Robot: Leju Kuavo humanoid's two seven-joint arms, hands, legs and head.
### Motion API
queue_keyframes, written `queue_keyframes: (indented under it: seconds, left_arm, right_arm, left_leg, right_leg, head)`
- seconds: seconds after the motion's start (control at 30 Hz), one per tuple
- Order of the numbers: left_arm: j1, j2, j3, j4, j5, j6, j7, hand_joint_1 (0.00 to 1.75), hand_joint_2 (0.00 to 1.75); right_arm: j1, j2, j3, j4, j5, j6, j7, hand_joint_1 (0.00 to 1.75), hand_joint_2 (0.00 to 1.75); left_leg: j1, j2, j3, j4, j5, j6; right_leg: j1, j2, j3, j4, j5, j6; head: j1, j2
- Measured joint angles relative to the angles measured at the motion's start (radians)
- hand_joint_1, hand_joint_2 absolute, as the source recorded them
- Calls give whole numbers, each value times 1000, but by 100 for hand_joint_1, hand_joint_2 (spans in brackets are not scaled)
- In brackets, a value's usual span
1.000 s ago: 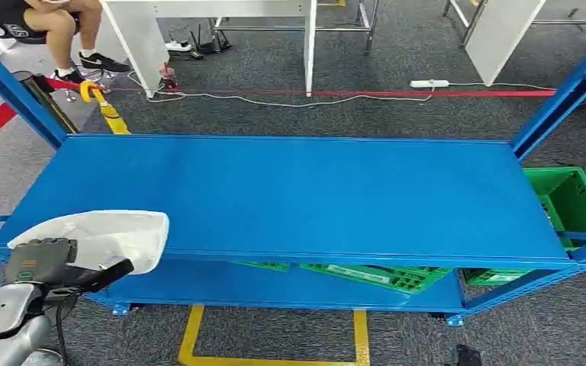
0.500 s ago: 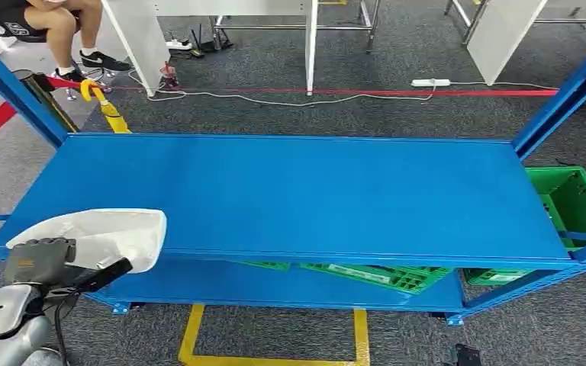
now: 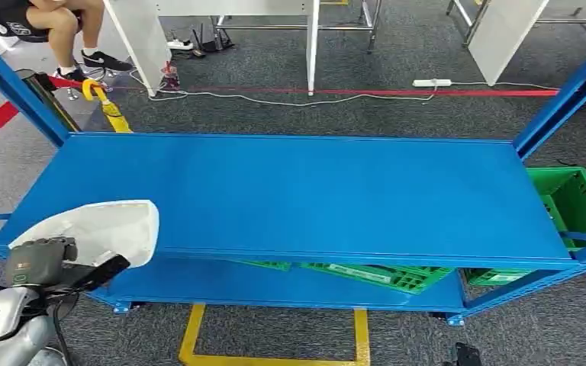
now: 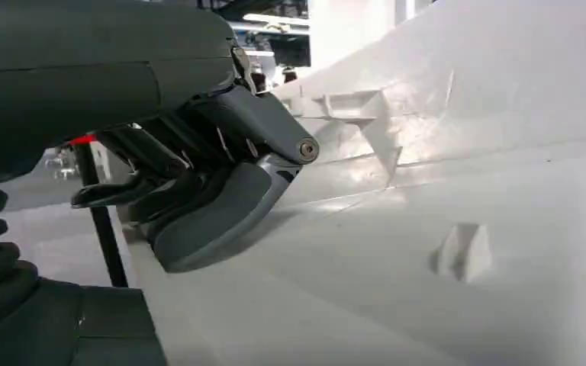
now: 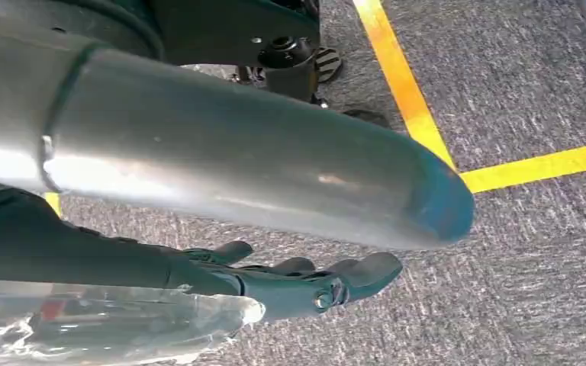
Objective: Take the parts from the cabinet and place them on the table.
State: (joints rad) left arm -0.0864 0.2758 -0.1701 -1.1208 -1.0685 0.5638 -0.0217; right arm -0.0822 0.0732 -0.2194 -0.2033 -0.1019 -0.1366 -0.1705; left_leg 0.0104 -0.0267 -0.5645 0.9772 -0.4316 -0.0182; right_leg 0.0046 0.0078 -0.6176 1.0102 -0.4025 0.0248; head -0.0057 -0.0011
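Observation:
My left hand (image 3: 42,263) grips a large white moulded part (image 3: 99,229) at the lower left of the head view. The part hangs over the front left corner of the blue table top (image 3: 313,191), and I cannot tell whether it touches the surface. In the left wrist view the thumb and dark fingers of the left hand (image 4: 198,191) clamp the edge of the white part (image 4: 465,191). My right hand (image 5: 297,282) hangs over grey carpet, its fingers loosely apart and holding nothing.
Blue uprights (image 3: 15,88) (image 3: 565,95) stand at the table's far corners. Green crates (image 3: 374,274) lie under the top, another green crate (image 3: 572,202) at the right. A seated person (image 3: 53,23), a yellow umbrella (image 3: 107,107) and white table legs (image 3: 141,42) are beyond. Yellow tape (image 3: 191,335) marks the floor.
My left hand has carried the white part slightly forward and up over the table's front left corner. Nothing else has moved.

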Motion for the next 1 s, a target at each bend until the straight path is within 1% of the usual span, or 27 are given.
queue_keyframes:
  seconds: [0.07, 0.13, 0.23, 0.47, 0.6, 0.73, 1.0]
  left_arm:
    - [-1, -3, 3, 0, 3, -17, 8, 175, 175]
    - [-2, -3, 3, 0, -30, -16, 33, 175, 175]
    - [-2, -3, 7, -1, -39, -17, 46, 175, 175]
    - [-2, -2, 17, -14, -13, -30, 38, 175, 175]
    - [-9, 7, 19, -22, 5, -81, 42, 175, 175]
    - [-14, 16, 19, -29, 9, -115, 49, 175, 175]
    - [-15, 24, 19, -34, 14, -125, 50, 175, 175]
  right_arm:
    - [0, 0, -3, 0, 1, 0, -1, 0, 0]
    - [-1, 0, -7, 0, 3, 0, -3, 0, 0]
    - [-1, 2, -11, 0, 3, 1, -5, 0, 0]
    - [-2, 2, -18, 0, 9, 3, -6, 0, 0]
    - [-3, 2, -20, -1, 9, 3, -6, 0, 0]
    - [-3, 2, -26, -2, 11, 3, -6, 0, 0]
    - [-3, 3, -35, -4, 12, 1, -6, 0, 0]
  left_leg:
    - [0, 0, 0, 0, 0, 0]
    - [0, 0, 0, 0, 1, 0]
    - [0, 0, 0, 0, 1, -1]
    - [0, 0, -2, 0, 3, -1]
    - [0, 0, -4, 0, 4, 0]
    - [0, -1, -6, 0, 6, -2]
    - [0, -1, -7, 0, 7, -1]
  right_leg:
    - [0, 0, 0, 0, 0, 0]
    - [0, 0, 0, 0, 1, -1]
    - [0, 0, 0, 0, 1, -1]
    - [0, 0, -3, 0, 3, -1]
    - [0, 0, -4, 0, 4, -1]
    - [0, 0, -5, 0, 6, -1]
    - [0, 0, -7, 0, 7, -1]
  head:
    - [0, 0]
    - [0, 0]
    - [0, 0]
    - [0, 0]
    - [0, 0]
    - [0, 0]
    - [0, 0]
